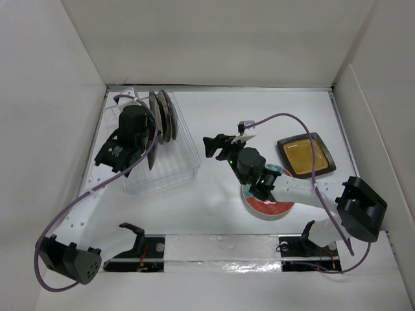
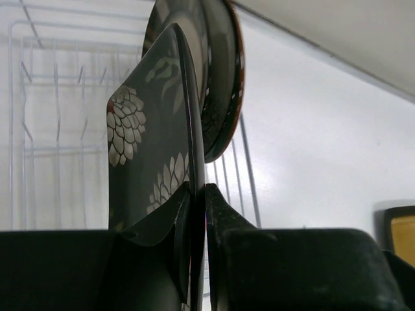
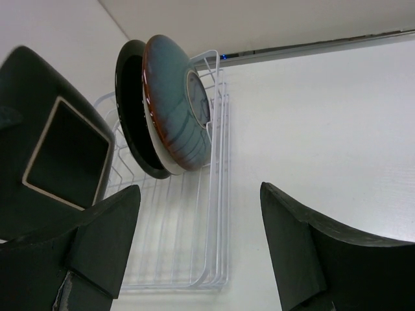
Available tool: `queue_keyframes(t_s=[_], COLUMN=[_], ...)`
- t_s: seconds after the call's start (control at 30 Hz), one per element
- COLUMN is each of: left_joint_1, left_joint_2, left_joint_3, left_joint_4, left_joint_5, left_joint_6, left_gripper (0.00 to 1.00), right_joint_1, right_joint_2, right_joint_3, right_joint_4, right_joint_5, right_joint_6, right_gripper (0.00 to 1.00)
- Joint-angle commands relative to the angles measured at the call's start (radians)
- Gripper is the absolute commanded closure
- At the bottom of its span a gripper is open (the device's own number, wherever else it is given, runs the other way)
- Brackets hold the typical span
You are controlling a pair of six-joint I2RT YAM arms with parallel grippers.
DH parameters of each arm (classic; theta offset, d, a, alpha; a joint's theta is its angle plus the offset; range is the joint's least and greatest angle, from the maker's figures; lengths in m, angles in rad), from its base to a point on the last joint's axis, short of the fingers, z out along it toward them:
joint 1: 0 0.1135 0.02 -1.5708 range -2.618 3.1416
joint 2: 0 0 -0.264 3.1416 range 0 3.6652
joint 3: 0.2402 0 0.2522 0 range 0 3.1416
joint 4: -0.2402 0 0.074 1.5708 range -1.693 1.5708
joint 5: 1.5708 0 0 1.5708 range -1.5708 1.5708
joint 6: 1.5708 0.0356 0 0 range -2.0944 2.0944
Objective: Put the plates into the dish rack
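Roughly half done. Three round plates (image 1: 163, 116) stand upright at the far end of the dish rack (image 1: 175, 170), packed close together, with the teal one (image 3: 174, 103) on the outside.

The fourth is in hand: left gripper (image 2: 198, 194) is pinched narrow on the edge of the black square floral plate (image 2: 142, 149), held upright over the rack just beside the round ones. Can't tell if its bottom edge is in a slot yet.

Two left on the table: amber-centred square plate (image 1: 306, 155) near the right wall, and red-and-teal round plate (image 1: 266, 202), partly under the right arm. Right gripper (image 3: 200, 194) has its jaws wide, holding nothing, mid-table, facing the rack.

Clearance:
- The floral plate is tight against its neighbours, so it could clip a rim.
- The near half of the rack has free wires.
- The rack sits close to the left wall.
- A purple cable (image 1: 314, 139) crosses over the amber plate and looks like a snag risk.
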Motion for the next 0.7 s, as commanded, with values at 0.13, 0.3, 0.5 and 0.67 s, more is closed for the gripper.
queue_keyframes(t_s=[0.13, 0.3, 0.5, 0.67], left_joint_1=[-0.003, 0.043, 0.056, 0.138], left_joint_2=[-0.048, 0.001, 0.075, 0.109], left_joint_3=[0.048, 0.103, 0.111, 0.074], left_joint_4=[0.307, 0.452, 0.578, 0.664], left_joint_5=[0.035, 0.081, 0.101, 0.187], left_joint_6=[0.040, 0.100, 0.198, 0.225], left_gripper=[1.00, 1.00, 1.00, 1.00], right_joint_1=[-0.003, -0.003, -0.003, -0.003], right_joint_2=[-0.006, -0.021, -0.056, -0.075], right_joint_3=[0.014, -0.003, -0.043, -0.060], right_joint_4=[0.020, 0.009, 0.000, 0.009], right_joint_5=[-0.008, 0.001, 0.018, 0.014], right_joint_6=[0.008, 0.009, 0.017, 0.023], right_gripper=[0.20, 0.20, 0.20, 0.20])
